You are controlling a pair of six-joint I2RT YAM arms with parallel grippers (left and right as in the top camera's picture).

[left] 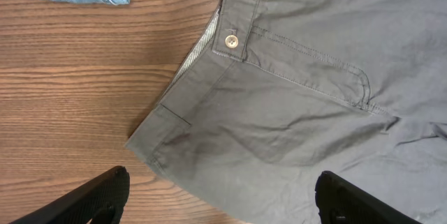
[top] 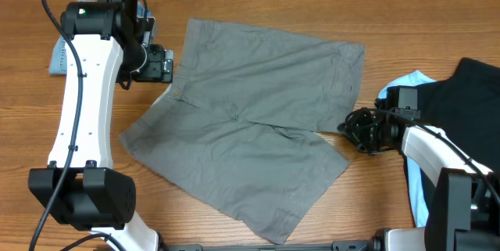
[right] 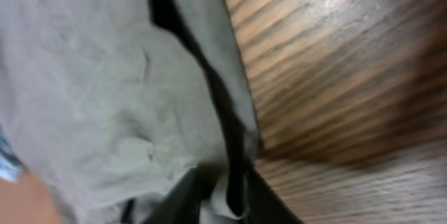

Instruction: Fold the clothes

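The right end effector (right: 222,199) pinches the leg hem of the grey-green shorts (top: 258,118), spread out in the middle of the surface (top: 406,16), probably to carry that edge over; the left end effector (left: 223,178) hovers open over the waistband (left: 183,105), seemingly ready to grasp it.

Cannot see the fingertips of the right gripper (right: 222,200), cropped in the blurred right wrist view, nor the black garment (top: 478,87) past the overhead's right edge, nor much denim (top: 56,61) behind the left arm (top: 84,95).
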